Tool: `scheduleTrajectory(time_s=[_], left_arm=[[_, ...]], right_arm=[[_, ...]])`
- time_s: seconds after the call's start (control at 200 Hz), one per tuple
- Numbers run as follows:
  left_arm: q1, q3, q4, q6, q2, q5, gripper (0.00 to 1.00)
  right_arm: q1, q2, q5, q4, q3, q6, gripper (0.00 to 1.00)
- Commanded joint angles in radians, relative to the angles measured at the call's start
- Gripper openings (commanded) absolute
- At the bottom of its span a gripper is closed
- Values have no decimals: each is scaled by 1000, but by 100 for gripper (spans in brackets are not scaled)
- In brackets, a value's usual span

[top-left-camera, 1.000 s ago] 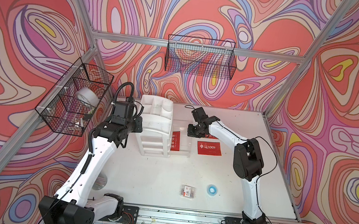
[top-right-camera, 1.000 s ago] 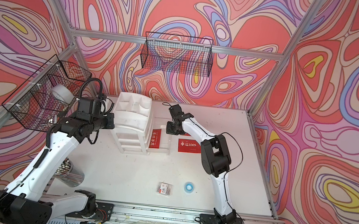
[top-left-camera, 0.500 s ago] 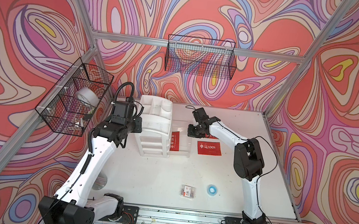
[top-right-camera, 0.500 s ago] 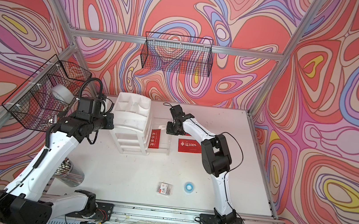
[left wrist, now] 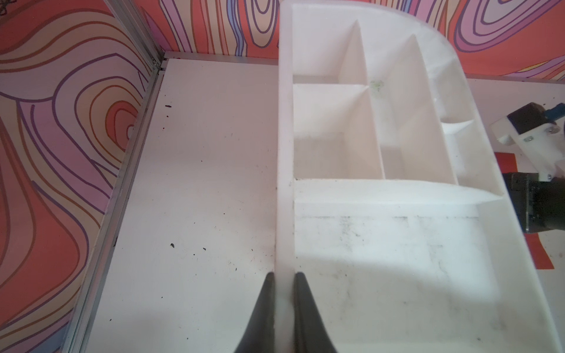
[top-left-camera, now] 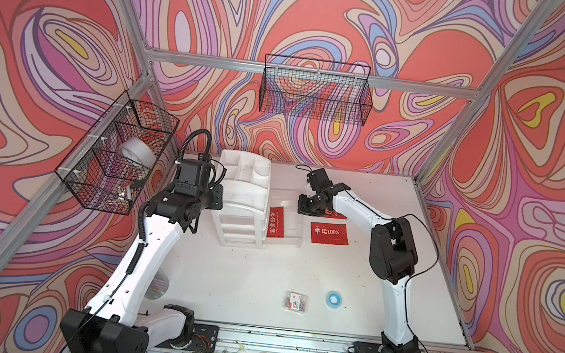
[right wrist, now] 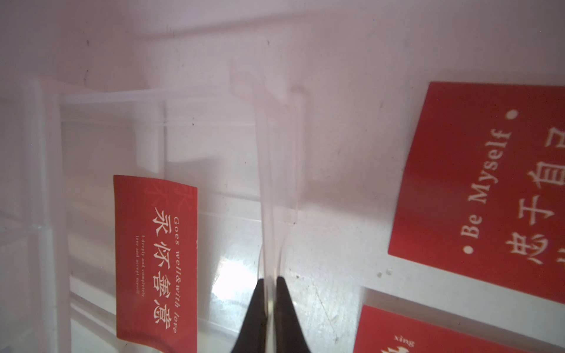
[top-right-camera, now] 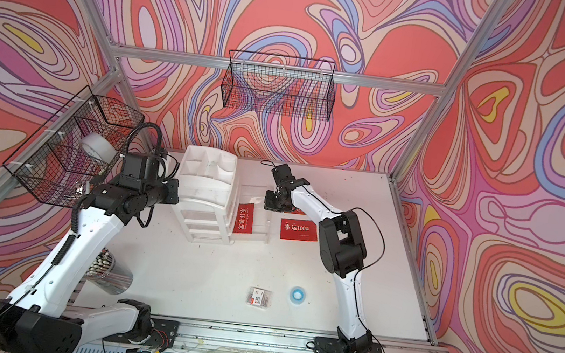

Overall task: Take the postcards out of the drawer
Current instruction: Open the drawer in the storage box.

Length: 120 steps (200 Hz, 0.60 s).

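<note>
Both arms work over the white surface (top-left-camera: 242, 282), where the white plastic desktop organiser (top-left-camera: 244, 180) stands with its clear plastic drawer (top-left-camera: 292, 231) pulled out. One red rectangular postcard with white lettering (top-left-camera: 276, 222) lies flat inside that drawer. The "100%" red postcard (top-left-camera: 329, 233) and the "Be Myself" red postcard (right wrist: 489, 189) lie outside, beside it. The left end effector (left wrist: 285, 281) pinches the organiser's side wall, bracing it. The right end effector (right wrist: 269, 282) is nipped narrowly onto the drawer's clear front lip. Probably best: release that lip, reach over it, and slide the last card against a wall to raise an edge.
</note>
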<state>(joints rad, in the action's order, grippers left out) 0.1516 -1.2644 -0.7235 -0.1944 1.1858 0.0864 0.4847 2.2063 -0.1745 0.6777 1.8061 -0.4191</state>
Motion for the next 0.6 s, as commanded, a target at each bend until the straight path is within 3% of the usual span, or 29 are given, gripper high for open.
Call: scheduleTrajectory(time_s=[0.0, 0.285, 0.596], left_arm=[[-10, -20, -70, 16, 0, 34, 0], [-2, 6, -32, -20, -24, 2, 0], [3, 33, -4, -45, -20, 1, 0]], right_arm=[[-14, -40, -25, -16, -19, 14, 7], [-6, -74, -45, -48, -26, 7, 19], [21, -117, -31, -41, -16, 3, 24]])
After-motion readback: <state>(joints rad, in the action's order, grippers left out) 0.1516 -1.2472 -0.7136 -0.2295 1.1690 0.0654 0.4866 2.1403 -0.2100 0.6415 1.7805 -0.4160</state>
